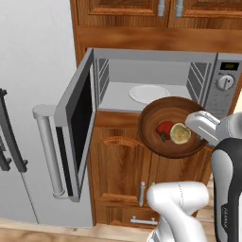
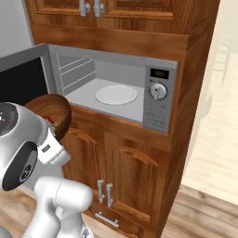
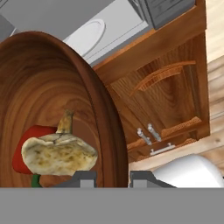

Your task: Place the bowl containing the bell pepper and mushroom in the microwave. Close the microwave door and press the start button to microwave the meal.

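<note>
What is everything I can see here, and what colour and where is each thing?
bowl: one, dark reddish-brown, held tilted in front of the open microwave
pepper: one, red, in the bowl
mushroom: one, pale tan, in the bowl, touching the pepper
microwave: one, grey, built into the wooden cabinets
plate: one, white, round, on the microwave floor
door: one, grey with dark glass, swung open to the left
handle: one, silver bar, on the door's outer edge
control panel: one, grey, with a round knob, right side of the microwave
cabinets: wooden brown, above and below the microwave
fridge: one, pale grey, left of the microwave
gripper: one, dark tips, clamped on the bowl's rim
</note>
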You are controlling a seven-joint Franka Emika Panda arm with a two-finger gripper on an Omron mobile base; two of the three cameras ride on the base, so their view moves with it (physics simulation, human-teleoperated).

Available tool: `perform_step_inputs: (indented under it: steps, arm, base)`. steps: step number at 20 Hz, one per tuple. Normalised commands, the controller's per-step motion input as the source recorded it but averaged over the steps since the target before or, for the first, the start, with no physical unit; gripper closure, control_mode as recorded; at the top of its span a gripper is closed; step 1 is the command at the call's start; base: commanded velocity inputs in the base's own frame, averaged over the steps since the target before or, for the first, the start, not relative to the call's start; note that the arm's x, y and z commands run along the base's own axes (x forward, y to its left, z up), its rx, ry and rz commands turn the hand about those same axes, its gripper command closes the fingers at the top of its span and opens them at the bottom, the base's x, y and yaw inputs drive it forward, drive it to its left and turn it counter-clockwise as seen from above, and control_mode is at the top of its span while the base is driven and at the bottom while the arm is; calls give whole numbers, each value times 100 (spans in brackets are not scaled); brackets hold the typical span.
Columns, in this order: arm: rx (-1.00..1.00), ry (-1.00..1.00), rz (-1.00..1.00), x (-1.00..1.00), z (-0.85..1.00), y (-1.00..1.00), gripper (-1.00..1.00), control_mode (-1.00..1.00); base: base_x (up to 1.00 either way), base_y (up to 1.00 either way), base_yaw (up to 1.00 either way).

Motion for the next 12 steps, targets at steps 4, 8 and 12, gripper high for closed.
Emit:
perform_step_inputs:
  steps: [4,8,12]
  arm:
    - [0,0,0,0,0,0,100,100]
    - [0,0,0,0,0,0,100,100]
    - [0,0,0,0,0,0,100,100]
  base:
    - [19,2,11]
    - [20,0,16]
    - [15,0,17]
